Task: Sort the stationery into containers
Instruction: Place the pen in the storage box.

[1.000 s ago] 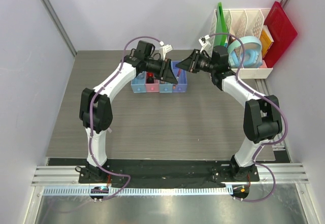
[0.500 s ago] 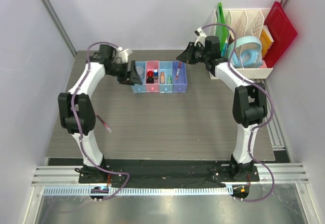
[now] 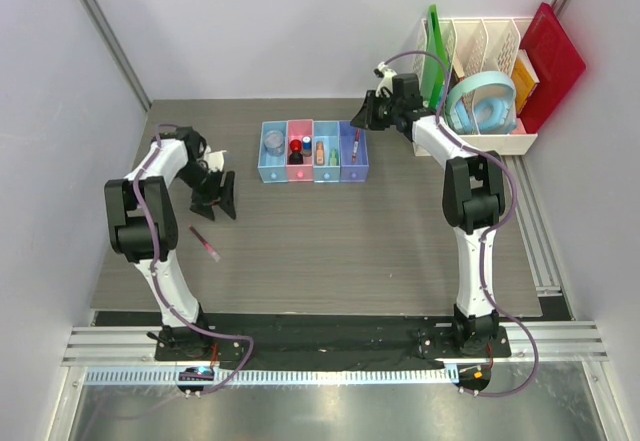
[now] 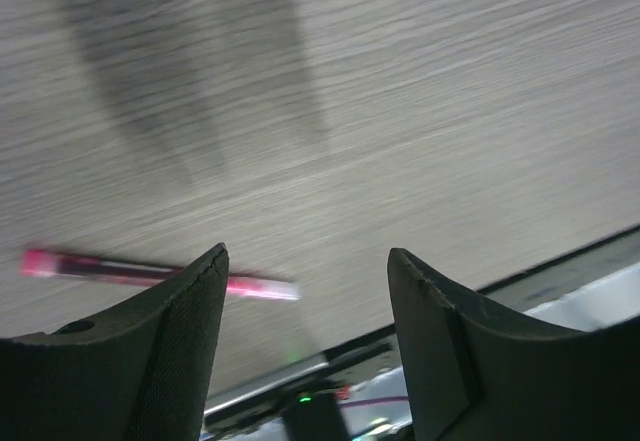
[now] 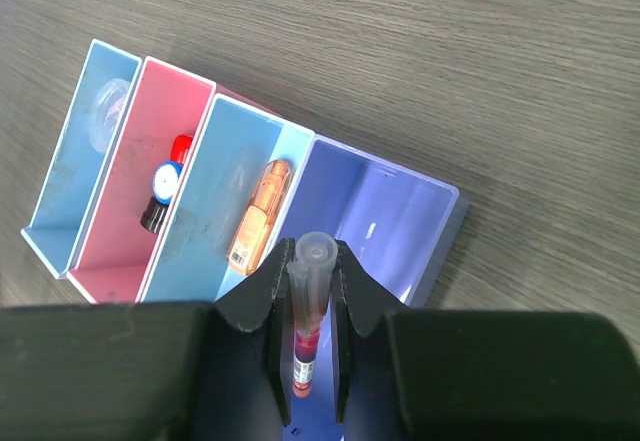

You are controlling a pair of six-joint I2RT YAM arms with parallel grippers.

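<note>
Standing by the rig right now: the left fingers [image 4: 200, 291] are spread wide with nothing between them, pointing down at the desk [image 3: 400, 251] on the left side. A red pen [image 3: 205, 244] lies flat on the wood just near of them, loose and well apart from the bins. In the left wrist view it's a blurry pink streak, but I can make out a paler end on it.

Over at the far side, the right fingers [image 5: 272, 291] are pinched tight on a clear-capped pen [image 5: 310, 306] with red showing inside. It hangs cap-up over the purple-blue bin [image 5: 400, 231], the rightmost of the four joined bins. I can't tell whether the lower end touches the bin floor.

Going by the right wrist view:
- The far-left light blue bin [image 5: 65, 186] has a clear round piece [image 5: 108, 111] in it.
- The pink bin [image 5: 120, 231] holds a blue-capped piece [image 5: 165, 176] with a small red piece [image 5: 182, 146] right beside it.
- The second light blue bin [image 5: 200, 231] has an orange marker [image 5: 258, 216] lying along it.

Seen from above, a light green marker [image 3: 333, 155] sits next to that orange one.
</note>
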